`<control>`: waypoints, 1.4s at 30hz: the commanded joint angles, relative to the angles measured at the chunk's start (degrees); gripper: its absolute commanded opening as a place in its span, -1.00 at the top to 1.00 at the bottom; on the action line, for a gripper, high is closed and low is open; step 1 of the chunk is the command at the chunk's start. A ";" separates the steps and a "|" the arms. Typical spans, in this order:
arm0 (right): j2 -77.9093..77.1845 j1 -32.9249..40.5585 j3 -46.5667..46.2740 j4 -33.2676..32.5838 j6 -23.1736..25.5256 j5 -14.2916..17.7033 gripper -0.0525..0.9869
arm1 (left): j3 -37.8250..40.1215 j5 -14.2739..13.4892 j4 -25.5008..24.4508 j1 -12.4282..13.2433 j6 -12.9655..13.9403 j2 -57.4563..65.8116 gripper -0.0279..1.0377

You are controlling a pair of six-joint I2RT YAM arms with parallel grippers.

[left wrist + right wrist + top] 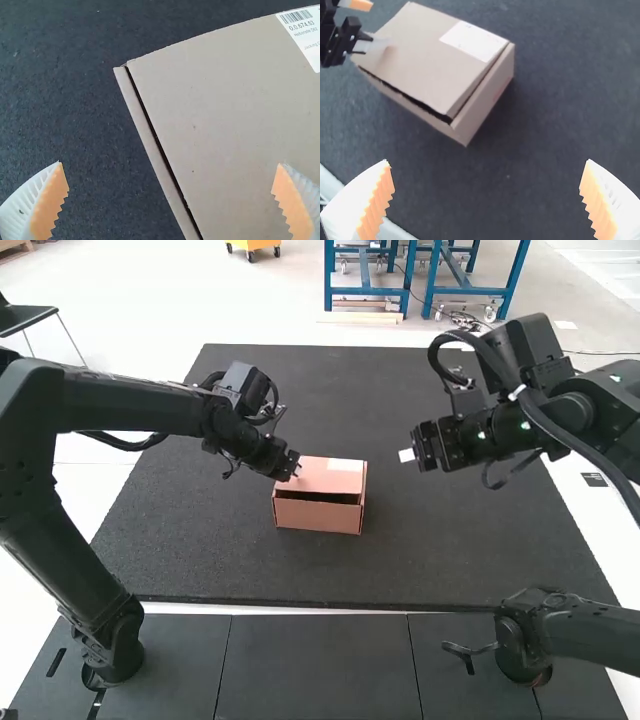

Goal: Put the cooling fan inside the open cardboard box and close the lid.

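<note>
A brown cardboard box [320, 495] stands mid-mat with its lid lying down over it, a dark slit left along the front edge [415, 102]. What is inside is hidden. My left gripper [290, 468] is open at the box's upper left corner; one ribbed finger [375, 42] rests against the lid there. In the left wrist view the box lid [225, 125] fills only the right part of the gap between the orange pads [47, 200] of that gripper [169, 167]. My right gripper [408, 455] hangs open to the right of the box and above it, with nothing between its fingers [486, 162].
The box sits on a black mat [200, 530] with open mat on every side of it. A white label [470, 40] is stuck on the lid. Pale table surface [85, 480] borders the mat left and right.
</note>
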 commanded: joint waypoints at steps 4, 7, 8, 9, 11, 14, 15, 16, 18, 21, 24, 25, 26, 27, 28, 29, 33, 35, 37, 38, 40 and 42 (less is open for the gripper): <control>-1.60 0.20 -0.08 -0.45 0.98 0.38 -0.73 | -2.29 0.15 1.79 -1.56 -0.13 -1.17 -0.86; -2.04 0.12 -0.35 -0.71 0.98 0.38 -0.73 | -3.08 0.06 2.58 -1.56 -0.13 -1.08 -0.86; -2.13 0.20 -0.44 -0.80 0.98 0.38 -0.73 | -3.34 0.06 2.84 -1.56 -0.13 -1.08 -0.86; -2.30 0.12 -0.44 -0.89 0.98 0.38 -0.73 | -3.52 0.06 3.11 -1.56 -0.13 -1.08 -0.86; -2.57 0.20 -0.61 -1.06 0.98 0.38 -0.73 | -3.96 -0.11 3.55 -1.56 -0.13 -1.08 -0.86; -2.65 0.20 -0.61 -1.06 0.98 0.38 -0.73 | -5.19 -0.20 4.69 -1.56 -0.22 -0.99 -0.86; -2.65 0.20 -0.61 -1.06 0.98 0.38 -0.73 | -5.63 -0.20 4.95 -1.56 -0.22 -0.99 -0.86; -2.65 0.20 -0.61 -1.06 0.98 0.38 -0.73 | -6.07 -0.20 5.48 -1.56 -0.22 -0.99 -0.86; -2.65 0.20 -0.61 -1.06 0.98 0.38 -0.73 | -6.77 -0.29 6.36 -1.56 -0.22 -0.90 -0.86; -2.65 0.20 -0.61 -1.06 0.98 0.38 -0.73 | -7.12 -0.73 6.89 -1.21 -0.22 -0.47 -0.86; -2.65 0.20 -0.61 -1.06 0.98 0.38 -0.73 | -7.21 -0.73 6.98 -1.21 -0.22 -0.11 -0.86; -2.65 0.20 -0.61 -1.06 0.98 0.38 -0.73 | -7.21 -0.73 6.89 -1.21 -0.22 0.06 -0.86; -2.65 0.12 -0.61 -1.06 0.98 0.38 -0.73 | -7.21 -0.82 6.89 -1.39 -0.22 0.06 -0.86; -2.65 0.20 -0.52 -1.06 0.98 0.38 -0.73 | -7.12 -0.73 6.80 -1.56 -0.22 0.06 -0.86; -2.65 0.20 -0.61 -1.06 0.98 0.38 -0.73 | -7.03 -0.82 6.54 -1.56 -0.22 0.06 -0.86; -2.65 0.12 -0.61 -1.06 0.98 0.38 -0.73 | -6.86 -0.82 6.10 -1.56 -0.22 -0.11 -0.86; -2.65 0.20 -0.52 -1.06 0.98 0.38 -0.73 | -3.78 -0.82 0.65 -1.12 -0.39 -2.93 -0.86; -2.65 0.20 -0.70 -0.98 0.98 0.38 -0.73 | -1.32 -0.73 -1.37 -1.04 -0.57 -6.18 -0.86; -2.65 0.20 -0.79 -0.36 0.98 0.38 -0.73 | 0.52 -0.73 -1.29 -0.86 -0.65 -10.05 -0.86; -2.65 0.20 -0.79 0.43 0.98 0.47 -0.73 | 0.96 -0.73 -0.14 -0.60 -0.57 -11.98 -0.86; -2.65 0.20 -0.79 2.80 1.16 0.64 -0.73 | 1.49 -0.73 0.82 -0.07 -0.48 -15.49 -0.86; -2.65 0.20 -0.87 5.00 2.91 0.82 -0.73 | 1.40 -0.73 1.70 0.46 -0.48 -18.66 -0.86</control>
